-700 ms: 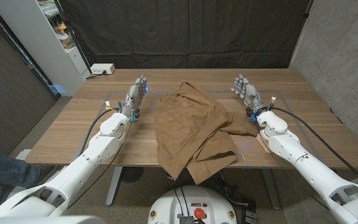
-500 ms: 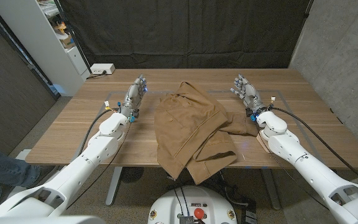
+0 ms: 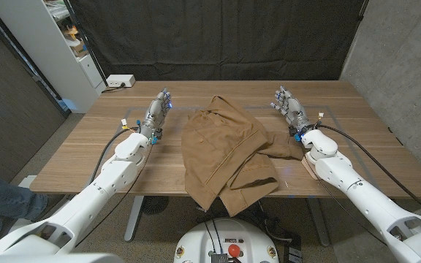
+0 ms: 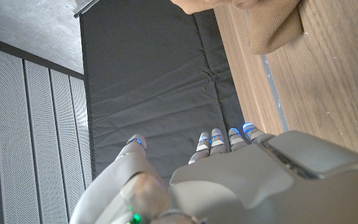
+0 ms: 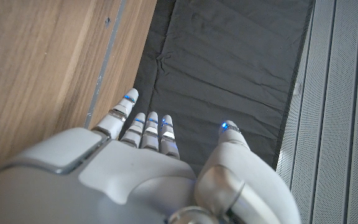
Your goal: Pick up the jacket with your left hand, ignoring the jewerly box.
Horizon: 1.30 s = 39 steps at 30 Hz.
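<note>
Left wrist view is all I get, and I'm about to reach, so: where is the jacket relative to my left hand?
Observer: The jacket lies mid-table, on the inner side of the left hand, not touching it.
Operator: Is the right hand clear of it?
Observer: The right hand is open beyond the cloth; a fold lies by its wrist.
Operator: Does the jacket hang over?
Observer: Yes, past the table's near edge.
</note>
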### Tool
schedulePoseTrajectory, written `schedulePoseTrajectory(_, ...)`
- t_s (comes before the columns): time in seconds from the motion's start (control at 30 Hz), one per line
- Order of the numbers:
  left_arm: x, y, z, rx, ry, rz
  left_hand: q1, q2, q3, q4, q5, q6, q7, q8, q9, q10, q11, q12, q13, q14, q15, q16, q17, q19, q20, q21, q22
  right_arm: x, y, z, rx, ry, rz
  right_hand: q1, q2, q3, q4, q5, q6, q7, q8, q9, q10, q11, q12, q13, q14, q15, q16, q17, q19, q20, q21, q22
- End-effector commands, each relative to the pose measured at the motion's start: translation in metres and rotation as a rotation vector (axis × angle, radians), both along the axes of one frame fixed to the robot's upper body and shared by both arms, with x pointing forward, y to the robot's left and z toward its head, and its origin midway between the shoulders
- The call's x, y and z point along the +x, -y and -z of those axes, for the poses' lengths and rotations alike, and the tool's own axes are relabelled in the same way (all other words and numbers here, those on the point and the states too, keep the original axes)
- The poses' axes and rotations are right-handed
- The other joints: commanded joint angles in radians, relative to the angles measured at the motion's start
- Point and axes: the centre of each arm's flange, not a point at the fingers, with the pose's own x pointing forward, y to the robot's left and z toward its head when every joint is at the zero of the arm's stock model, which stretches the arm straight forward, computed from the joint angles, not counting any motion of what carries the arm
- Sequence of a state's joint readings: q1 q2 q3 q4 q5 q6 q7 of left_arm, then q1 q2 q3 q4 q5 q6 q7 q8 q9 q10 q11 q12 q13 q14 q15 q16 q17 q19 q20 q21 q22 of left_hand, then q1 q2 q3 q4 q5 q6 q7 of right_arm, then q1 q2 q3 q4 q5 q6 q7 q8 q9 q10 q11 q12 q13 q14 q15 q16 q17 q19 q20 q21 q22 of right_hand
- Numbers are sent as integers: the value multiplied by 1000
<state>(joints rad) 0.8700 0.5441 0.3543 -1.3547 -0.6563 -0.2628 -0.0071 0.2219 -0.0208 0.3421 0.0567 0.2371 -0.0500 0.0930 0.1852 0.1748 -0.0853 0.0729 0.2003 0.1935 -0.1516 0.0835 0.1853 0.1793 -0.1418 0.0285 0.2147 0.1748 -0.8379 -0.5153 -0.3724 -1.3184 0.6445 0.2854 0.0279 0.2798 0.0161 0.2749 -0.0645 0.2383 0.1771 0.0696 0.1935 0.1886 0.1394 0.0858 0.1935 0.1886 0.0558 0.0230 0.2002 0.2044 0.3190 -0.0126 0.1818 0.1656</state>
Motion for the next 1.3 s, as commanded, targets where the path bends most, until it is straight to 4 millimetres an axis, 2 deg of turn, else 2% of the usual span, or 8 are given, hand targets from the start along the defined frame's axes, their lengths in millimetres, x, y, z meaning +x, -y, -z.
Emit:
schedulePoseTrajectory(0.03,-4,-1,-4,19,5,-5,13,1,4,-5,5,1,8,4,4,-6,-2,8,1,-3,1,4,1,-6,6,0,2,-7,7,-8,-4,27,14,8,0,6,-4,3,2,-5,4,2,1,4,2,3,4,1,2,3,4,2,7,3)
schedulePoseTrajectory(0.33,-6,-2,-9,28,11,-7,17,3,5,-8,4,3,6,5,4,-5,1,9,1,-2,1,4,1,-7,10,-2,2,-11,11,-12,-2,45,21,7,2,5,-4,2,-5,-22,1,2,-9,1,-1,4,6,3,4,4,1,8,6,3)
schedulePoseTrajectory(0.7,-18,-2,-17,78,44,-11,22,5,7,-13,4,4,3,5,4,-5,-2,9,1,-1,0,4,1,-8,16,-4,2,-17,14,-15,-5,51,31,6,6,6,-3,2,-7,-24,1,3,-12,-2,-1,4,16,0,8,5,3,12,7,4)
schedulePoseTrajectory(1.3,-37,8,-42,139,133,-21,34,10,11,-23,1,9,1,7,4,4,-4,12,1,9,0,6,1,-4,22,-6,2,-12,19,-20,-12,52,33,4,8,5,-3,0,-4,-26,2,3,-12,-3,0,4,15,0,7,5,0,14,6,4)
